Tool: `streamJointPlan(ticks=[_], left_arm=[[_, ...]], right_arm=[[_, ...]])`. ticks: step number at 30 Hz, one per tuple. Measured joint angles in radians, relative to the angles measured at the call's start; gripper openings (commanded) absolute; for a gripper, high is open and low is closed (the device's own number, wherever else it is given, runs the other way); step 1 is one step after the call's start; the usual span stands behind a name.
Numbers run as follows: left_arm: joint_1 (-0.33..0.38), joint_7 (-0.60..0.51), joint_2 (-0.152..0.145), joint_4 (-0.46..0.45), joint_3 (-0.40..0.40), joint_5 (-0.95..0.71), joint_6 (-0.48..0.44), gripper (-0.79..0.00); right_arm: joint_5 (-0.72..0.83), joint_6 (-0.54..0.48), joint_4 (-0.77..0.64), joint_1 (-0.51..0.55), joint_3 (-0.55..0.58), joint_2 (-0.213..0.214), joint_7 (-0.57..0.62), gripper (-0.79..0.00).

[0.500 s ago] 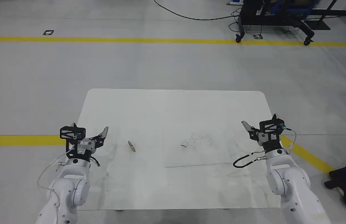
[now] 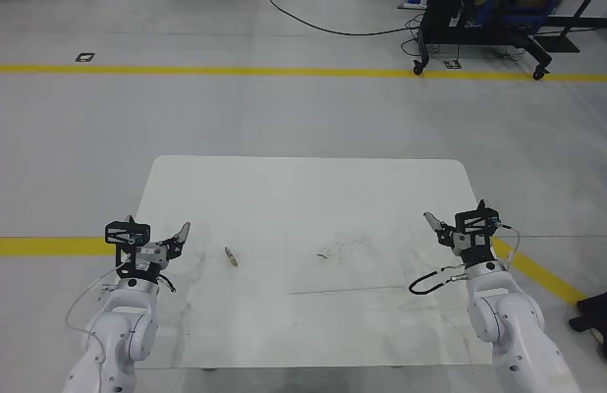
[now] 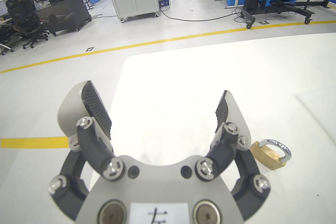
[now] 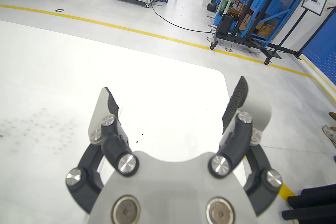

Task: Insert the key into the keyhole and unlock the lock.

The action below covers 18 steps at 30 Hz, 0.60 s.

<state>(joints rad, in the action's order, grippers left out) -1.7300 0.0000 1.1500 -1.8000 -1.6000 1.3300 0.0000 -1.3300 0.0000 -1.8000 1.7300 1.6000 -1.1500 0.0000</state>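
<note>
The left tool (image 3: 157, 93) stands wide open over the near left edge of the white, round-cornered worktop (image 2: 313, 196). Its two ribbed black pads (image 3: 93, 104) are spread well apart, with nothing between them and nothing touching them. The brass padlock with a silver shackle (image 3: 270, 154) stands upright on the worktop just beside this tool, on the side toward the worktop's middle. It sits outside the gap between the fingers, and part of its body is hidden behind one finger's black linkage. In the top view the padlock (image 2: 230, 256) shows as a small shape a little way inward from the left tool. The right tool (image 4: 174, 88) is also wide open and holds nothing, its pads clear of the surface, above the near right edge of the worktop and well apart from the padlock. Between the two tools a small dark sliver (image 2: 323, 255) lies on the worktop near its middle. It may be the key, but it is too small to tell. A patch of grey smudges (image 2: 351, 242) marks the surface just beside it.
</note>
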Motion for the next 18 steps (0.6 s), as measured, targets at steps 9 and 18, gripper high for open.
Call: streamJointPlan(ticks=[9, 18], left_arm=[[0.0, 0.0, 0.0, 0.0, 0.0, 0.0, 0.0, 0.0], [0.0, 0.0, 0.0, 0.0, 0.0, 0.0, 0.0, 0.0]], right_arm=[[0.04, -0.256, 0.047, -0.108, -0.149, -0.006, 0.09, 0.0], [0.066, -0.273, 0.051, -0.119, -0.166, -0.008, 0.102, 0.0]])
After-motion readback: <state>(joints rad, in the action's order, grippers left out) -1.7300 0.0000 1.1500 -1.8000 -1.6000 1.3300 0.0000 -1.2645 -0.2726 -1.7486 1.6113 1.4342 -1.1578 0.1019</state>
